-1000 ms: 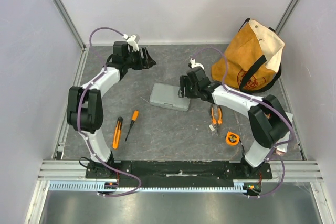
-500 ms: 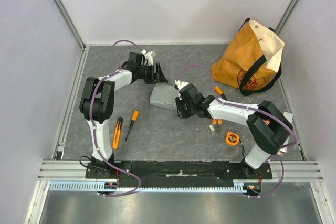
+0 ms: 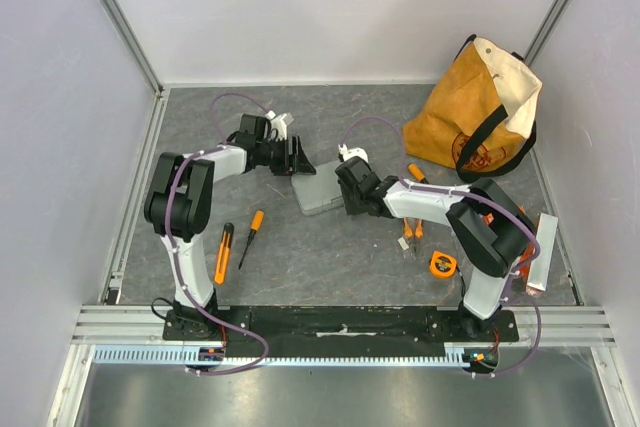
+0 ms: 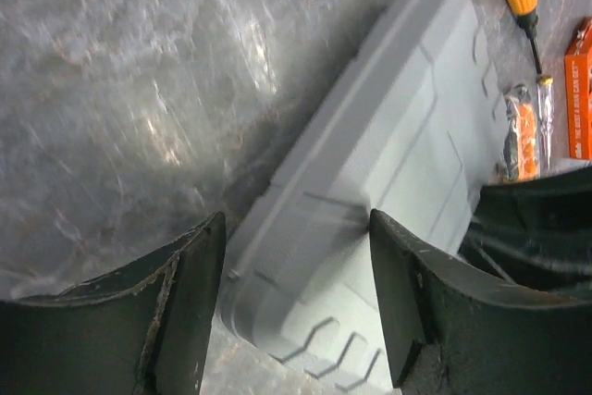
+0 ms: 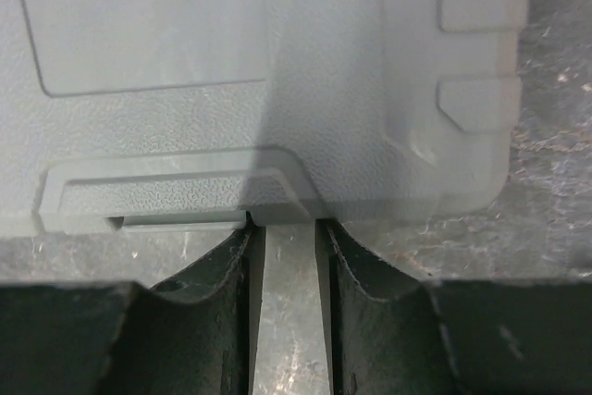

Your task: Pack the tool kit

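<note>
Both arms have closed in on the tool kit (image 3: 318,193), which lies closed on the worktop (image 3: 320,262). Left wrist: left hand (image 4: 294,228) gapes astride its corner. Right wrist: right hand (image 5: 285,228) narrowed at its edge, grip unclear. Moving the kit likely comes next.

Note that the tool kit (image 3: 318,190) is plain light grey and the table (image 3: 330,267) is mottled dark grey. The tape measure (image 3: 442,264) is orange and black. The bag (image 3: 478,117) is mustard tan with black straps, a cream lining and a dark round print.
</note>
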Robot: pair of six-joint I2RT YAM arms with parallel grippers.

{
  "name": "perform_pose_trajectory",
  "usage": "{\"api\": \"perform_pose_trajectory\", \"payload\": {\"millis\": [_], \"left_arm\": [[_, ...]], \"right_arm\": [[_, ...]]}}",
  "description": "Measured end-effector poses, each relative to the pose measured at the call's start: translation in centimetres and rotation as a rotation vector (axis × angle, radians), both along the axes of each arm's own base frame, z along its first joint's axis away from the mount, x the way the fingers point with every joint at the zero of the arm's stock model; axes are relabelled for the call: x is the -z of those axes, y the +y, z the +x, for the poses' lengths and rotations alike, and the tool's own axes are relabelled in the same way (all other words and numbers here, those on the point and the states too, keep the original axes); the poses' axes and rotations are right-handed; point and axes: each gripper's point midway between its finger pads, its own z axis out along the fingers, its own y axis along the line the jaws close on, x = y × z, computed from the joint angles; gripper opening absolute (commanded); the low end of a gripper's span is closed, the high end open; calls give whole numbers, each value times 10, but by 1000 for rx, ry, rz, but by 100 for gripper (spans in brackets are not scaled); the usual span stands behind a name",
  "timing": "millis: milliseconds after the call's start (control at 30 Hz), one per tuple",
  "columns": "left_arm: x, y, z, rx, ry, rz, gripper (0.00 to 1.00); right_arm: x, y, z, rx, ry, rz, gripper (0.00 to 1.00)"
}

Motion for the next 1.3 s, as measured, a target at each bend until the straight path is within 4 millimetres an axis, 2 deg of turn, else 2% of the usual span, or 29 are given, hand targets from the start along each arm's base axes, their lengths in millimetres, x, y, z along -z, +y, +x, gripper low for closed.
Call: {"api": "perform_pose_trajectory", "payload": {"millis": [200,500,700,800,900,1067,1167,1300], "left_arm": [[1,10,-25,-26,-9,14,67],[-1,25,-51,-168,-13,67,67],[-5,28,-78,-201,-9,74,67],[-18,34,-73,-237,-49,92,68],[-37,40,-61,-286,-101,114,70],[-61,45,-39,-340,-160,132,71],[-62,42,-30,-344,-151,137,70],[-44,38,-20,-340,-94,154,68]], "right_arm": [[-1,-6,23,59,-13,7,41],[-2,4,60,68,-18,71,47],[-7,4,71,108,-9,140,54],[-8,0,73,146,8,178,55],[-13,-6,69,179,23,210,55],[-33,-8,63,207,26,280,54],[-46,0,61,194,26,334,52],[-53,10,59,179,45,391,49]]}}
